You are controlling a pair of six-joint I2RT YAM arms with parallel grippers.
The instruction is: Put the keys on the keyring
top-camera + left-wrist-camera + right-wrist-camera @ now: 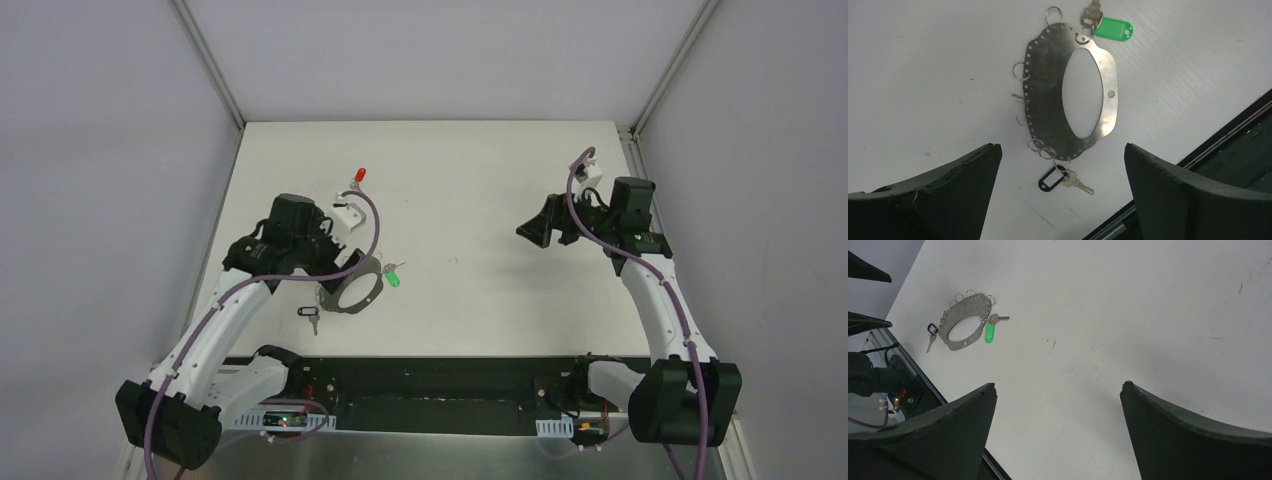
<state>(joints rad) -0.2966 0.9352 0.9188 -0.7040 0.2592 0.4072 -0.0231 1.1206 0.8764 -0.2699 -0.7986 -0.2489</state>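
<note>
The keyring [1048,90], a flat grey metal oval with a large oval opening, a row of small holes and several small wire split rings along its rim, lies flat on the white bench [480,180] near its left front. The left end effector [1060,150] hovers well above it with its black fingers spread wide and nothing between them. The small silver green-tagged key [1113,27] sits at one end of the hoop and the silver black-tagged key [1053,178] at the other. Each appears to hang from one of the little rim rings, so I judge those two already on (the wire loops are too fine to be sure they are fully threaded). The red-tagged key [359,177] lies alone farther back on the bench, well apart from the hoop, so it looks like the one piece left: picking it up, bringing it over and working it onto a free ring. The right end effector [1058,385] hangs over bare bench on the right side, far from all of this, its fingers likewise apart and empty. No brand or writing can be read anywhere. The pale window in the black tag looks blank, and nothing shows on the green tag.
</note>
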